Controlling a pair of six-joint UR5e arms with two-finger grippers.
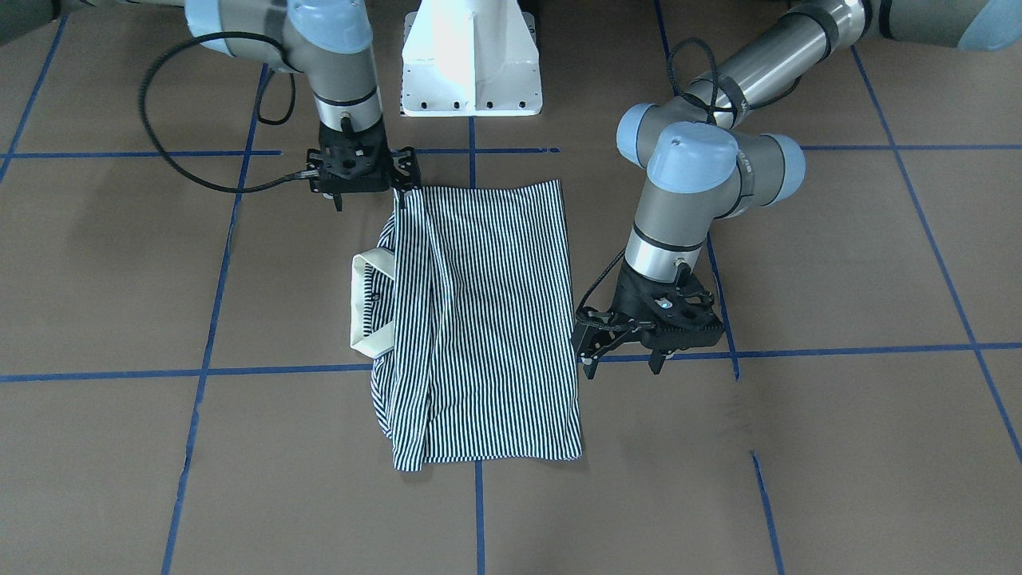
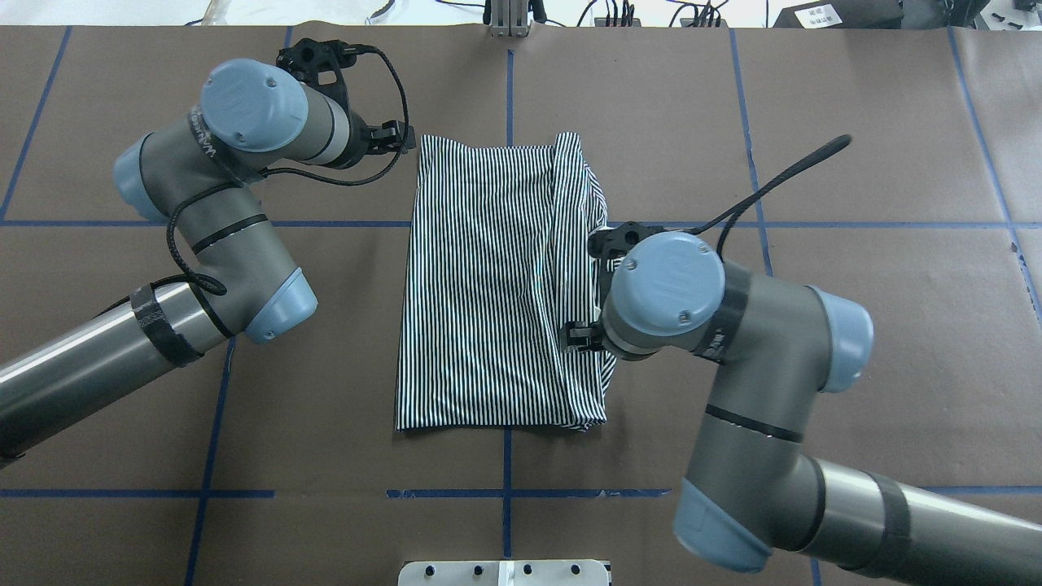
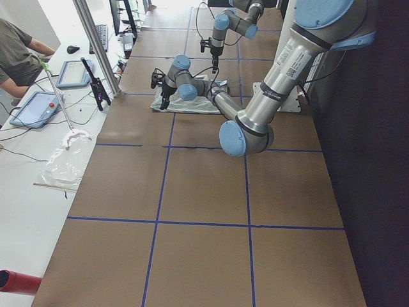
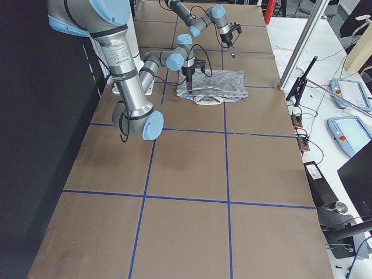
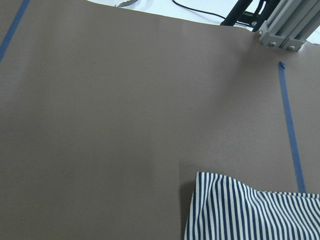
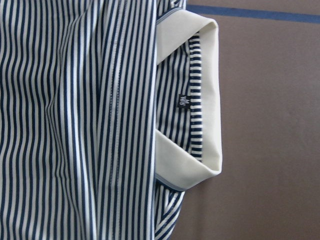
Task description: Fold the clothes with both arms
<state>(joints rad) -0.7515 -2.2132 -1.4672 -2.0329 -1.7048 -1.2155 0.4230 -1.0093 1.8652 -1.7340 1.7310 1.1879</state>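
Note:
The striped polo shirt lies flat on the brown table, folded lengthwise into a rectangle, and shows from above too. Its cream collar points toward my right side and shows in the right wrist view, with a small dark label inside. My right gripper is open at the shirt's near corner on the collar side. My left gripper is open and empty just beside the hem edge. The left wrist view shows a shirt corner, taped table and a metal frame at the table's edge.
The white pedestal stands at the robot's side of the table. Blue tape lines cross the brown surface. An operator sits at a side desk with tablets, behind a metal post.

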